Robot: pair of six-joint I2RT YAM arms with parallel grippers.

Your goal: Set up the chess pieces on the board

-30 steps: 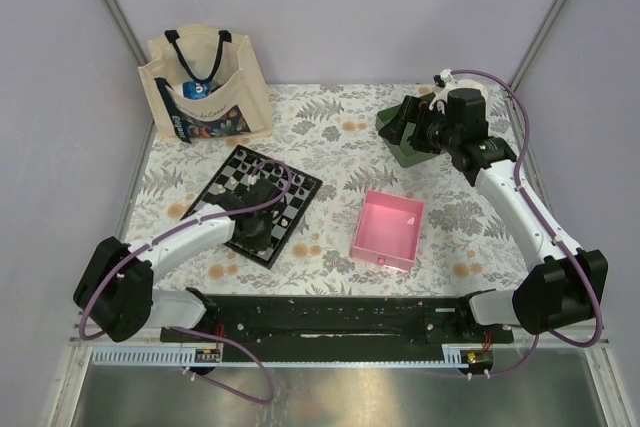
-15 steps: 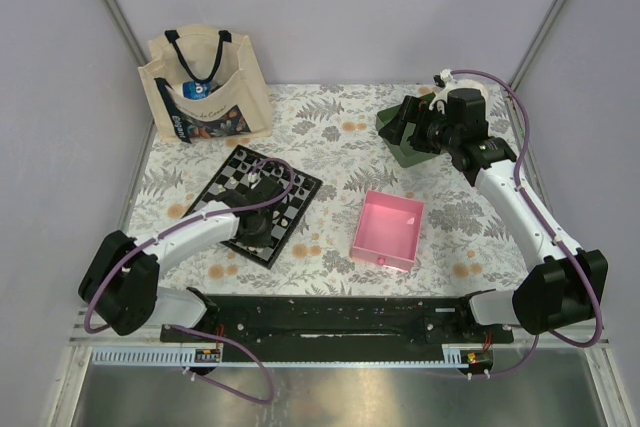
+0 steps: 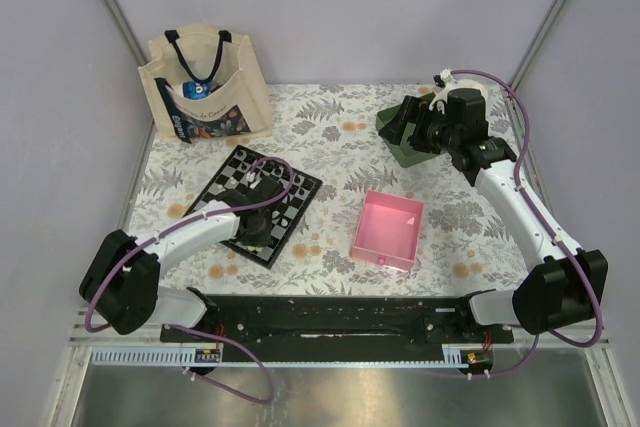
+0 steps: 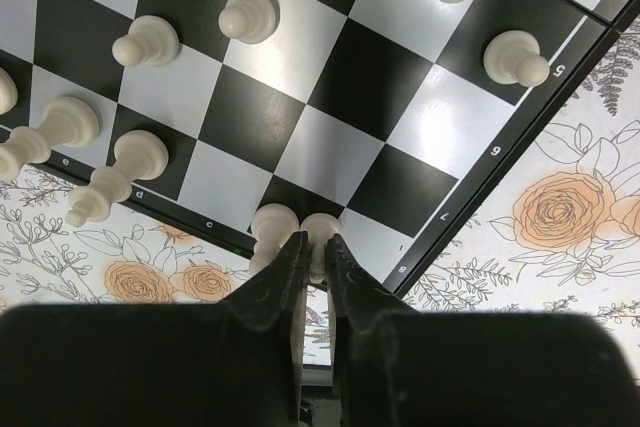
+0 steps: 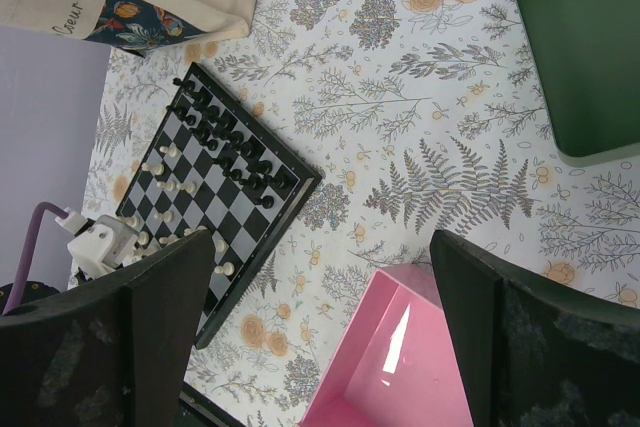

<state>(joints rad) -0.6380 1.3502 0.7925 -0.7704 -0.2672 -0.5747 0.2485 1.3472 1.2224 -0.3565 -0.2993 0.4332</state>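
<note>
The checkered board point(image 3: 298, 195) lies left of centre; it also shows in the right wrist view point(image 5: 240, 232). Black pieces point(image 5: 228, 139) stand along its far side and cream-white pieces point(image 4: 248, 15) on its near half. My left gripper point(image 4: 313, 249) is low over the board's near edge, shut on a cream-white piece point(image 4: 320, 229) at the border. Another white piece point(image 4: 270, 227) stands touching it on the left. In the top view the left gripper point(image 3: 262, 209) is over the board. My right gripper point(image 3: 412, 129) is open and empty, high above the green tray.
A pink square tray point(image 3: 388, 229) sits right of the board, and shows in the right wrist view point(image 5: 400, 367). A green square tray point(image 3: 392, 145) is at the back right. A cloth bag point(image 3: 205, 87) stands at the back left. The floral tablecloth point(image 3: 330, 137) covers the table.
My left arm has shifted slightly over the board's near edge. The right arm has not moved.
</note>
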